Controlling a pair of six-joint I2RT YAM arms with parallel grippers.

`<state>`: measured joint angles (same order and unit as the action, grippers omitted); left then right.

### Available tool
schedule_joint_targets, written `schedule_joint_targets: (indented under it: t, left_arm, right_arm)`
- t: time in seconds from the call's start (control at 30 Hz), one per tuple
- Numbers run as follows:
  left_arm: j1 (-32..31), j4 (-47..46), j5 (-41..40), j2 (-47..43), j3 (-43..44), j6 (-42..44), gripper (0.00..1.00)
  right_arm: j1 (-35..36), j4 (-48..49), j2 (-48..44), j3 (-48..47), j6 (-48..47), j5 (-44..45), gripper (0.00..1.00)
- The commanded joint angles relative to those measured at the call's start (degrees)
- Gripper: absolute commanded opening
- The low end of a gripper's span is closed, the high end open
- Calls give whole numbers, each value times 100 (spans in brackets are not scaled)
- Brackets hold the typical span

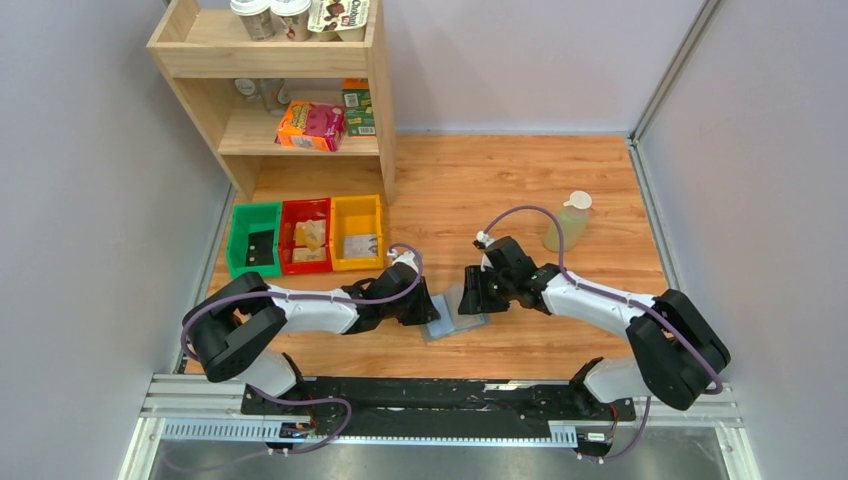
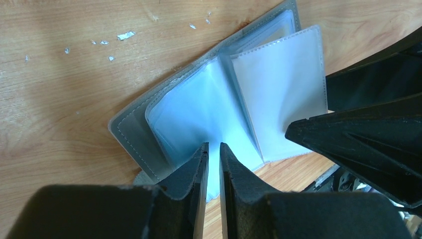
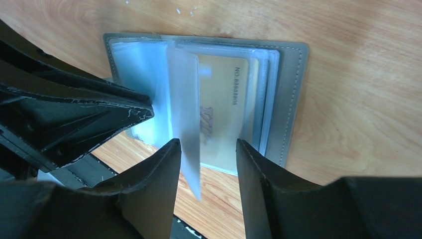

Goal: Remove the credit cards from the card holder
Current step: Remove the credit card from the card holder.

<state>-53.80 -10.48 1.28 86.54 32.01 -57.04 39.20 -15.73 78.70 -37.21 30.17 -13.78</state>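
Observation:
The grey card holder point(image 1: 458, 318) lies open on the wooden table between my two grippers. Its pale bluish plastic sleeves point(image 2: 199, 104) fan out. One tan credit card point(image 3: 224, 109) with printed digits shows inside a sleeve on the right half, within the grey cover point(image 3: 291, 99). My left gripper point(image 2: 214, 147) is nearly shut, with only a thin gap, its tips on the left-hand sleeves. My right gripper point(image 3: 208, 144) is open, its fingers either side of one upright loose sleeve point(image 3: 184, 99), just above the near edge of the card holder.
Green point(image 1: 253, 238), red point(image 1: 305, 235) and yellow point(image 1: 358, 232) bins stand at the back left, before a wooden shelf point(image 1: 290, 60) with packages. A plastic bottle point(image 1: 568, 220) stands back right. Grey walls close both sides. A black rail point(image 1: 440, 395) runs along the near edge.

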Motion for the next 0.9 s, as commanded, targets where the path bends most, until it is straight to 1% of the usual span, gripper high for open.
schedule_joint_targets:
  t: [0.0,0.23,0.43,0.53,0.63,0.73,0.87]
  left_arm:
    - [-25,398,30,205,-213,8,22]
    - [-34,319,30,126,-265,-44,22]
    - [-34,240,13,56,-309,-97,22]
    - [-34,134,-40,-84,-397,-141,22]
    - [-34,134,-110,-374,-520,-220,23]
    - [-25,134,-391,-691,-669,-308,24]
    - [-25,213,-733,-1332,-977,-519,27]
  right_arm:
    - [53,254,-83,-146,41,-300,48]
    - [140,351,-223,-199,147,-573,47]
    - [316,421,-443,-348,173,-749,55]
    - [386,465,-408,-392,199,-801,57]
    - [448,544,-294,-401,208,-819,57]
    - [536,676,-144,-418,226,-889,57]
    - [729,869,180,-497,235,-925,60]
